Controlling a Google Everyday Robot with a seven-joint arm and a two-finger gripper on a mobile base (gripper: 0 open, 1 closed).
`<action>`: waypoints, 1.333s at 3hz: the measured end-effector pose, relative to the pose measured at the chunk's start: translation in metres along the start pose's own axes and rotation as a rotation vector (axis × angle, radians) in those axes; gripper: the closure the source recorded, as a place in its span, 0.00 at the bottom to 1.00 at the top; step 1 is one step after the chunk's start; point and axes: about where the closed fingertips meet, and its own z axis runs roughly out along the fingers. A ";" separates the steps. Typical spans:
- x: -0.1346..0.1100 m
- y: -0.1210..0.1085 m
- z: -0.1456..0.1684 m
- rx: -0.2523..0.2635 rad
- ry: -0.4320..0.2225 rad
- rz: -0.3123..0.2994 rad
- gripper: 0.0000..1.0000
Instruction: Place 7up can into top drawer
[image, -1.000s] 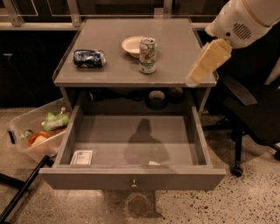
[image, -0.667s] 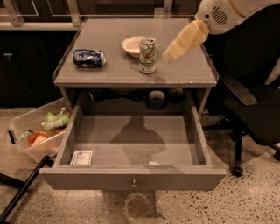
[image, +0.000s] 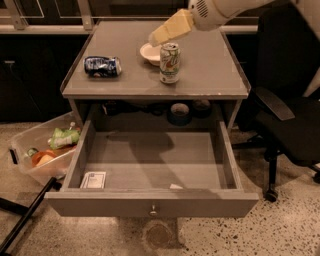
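The top drawer (image: 150, 202) stands pulled out, its floor mostly open, with one small card (image: 93, 179) near left. On the grey desk (image: 210, 65) are one upright 7up can (image: 169, 62) near the middle, one white bowl (image: 149, 53) just behind it, and one crushed blue can (image: 102, 66) at left. The tool (image: 156, 37) hangs just above can and bowl; open or closed, I cannot tell. One bin (image: 30, 150) crowds the left side and one office chair (image: 290, 125) the right.

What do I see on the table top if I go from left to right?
A squashed blue can, white bowl, 7up can. The robot's hand hangs over the bowl and the can.
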 end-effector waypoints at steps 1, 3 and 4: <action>0.000 0.004 0.006 -0.009 0.005 0.058 0.00; 0.015 0.003 0.026 0.011 0.020 0.061 0.00; 0.041 -0.002 0.062 0.035 0.020 0.078 0.00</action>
